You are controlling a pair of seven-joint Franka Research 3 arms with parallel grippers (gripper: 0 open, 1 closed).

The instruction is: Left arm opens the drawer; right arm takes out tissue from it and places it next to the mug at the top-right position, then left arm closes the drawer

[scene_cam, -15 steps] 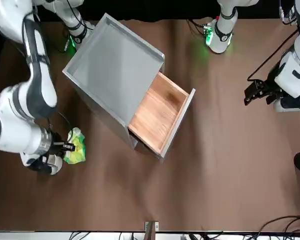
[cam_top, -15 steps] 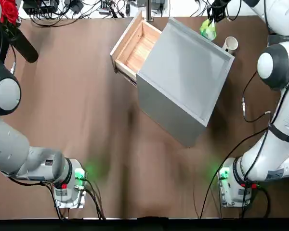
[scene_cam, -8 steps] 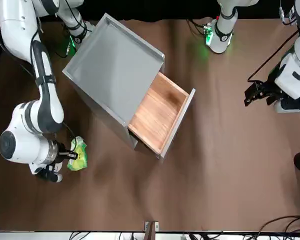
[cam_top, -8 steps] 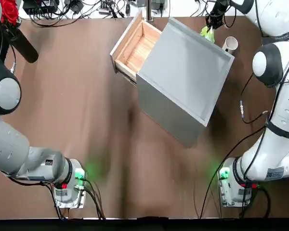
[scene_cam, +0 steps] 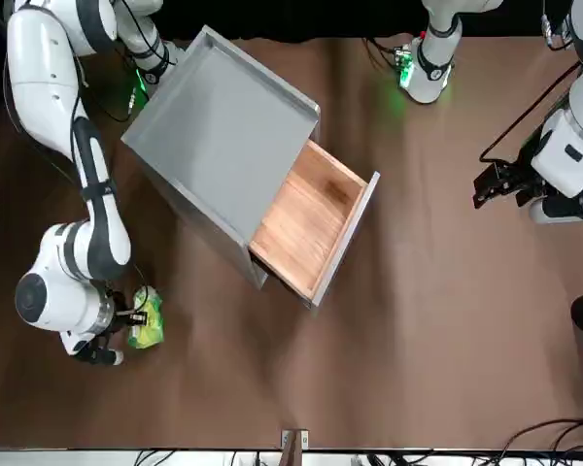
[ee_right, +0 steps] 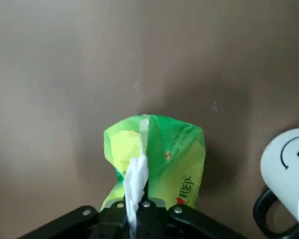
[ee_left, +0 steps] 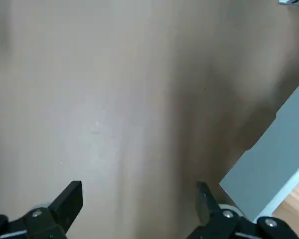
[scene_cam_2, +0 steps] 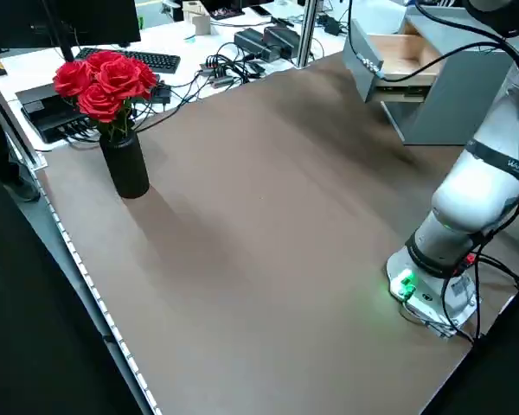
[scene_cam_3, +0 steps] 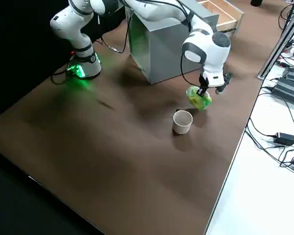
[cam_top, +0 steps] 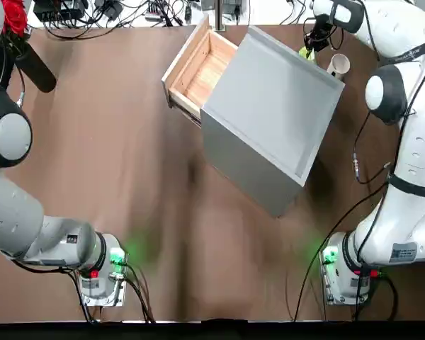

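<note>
My right gripper is shut on the top of the yellow-green tissue, pinching its white sheet. The tissue hangs low at the table's far right, beside the grey cabinet and a little apart from the white mug; whether it touches the table cannot be told. From overhead the tissue sits just left of the mug. The drawer stands pulled out, its wooden inside bare. My left gripper is open, held above bare table at the robot's left, away from the cabinet.
A black vase of red roses stands near the table's far left corner. Cables, a keyboard and power bricks lie beyond the far edge. The cabinet sits at an angle in the far middle. Brown tabletop lies open in front of it.
My right gripper has carried the tissue lower and toward the table's far edge, ending beside the mug. The left arm and the drawer have not moved.
</note>
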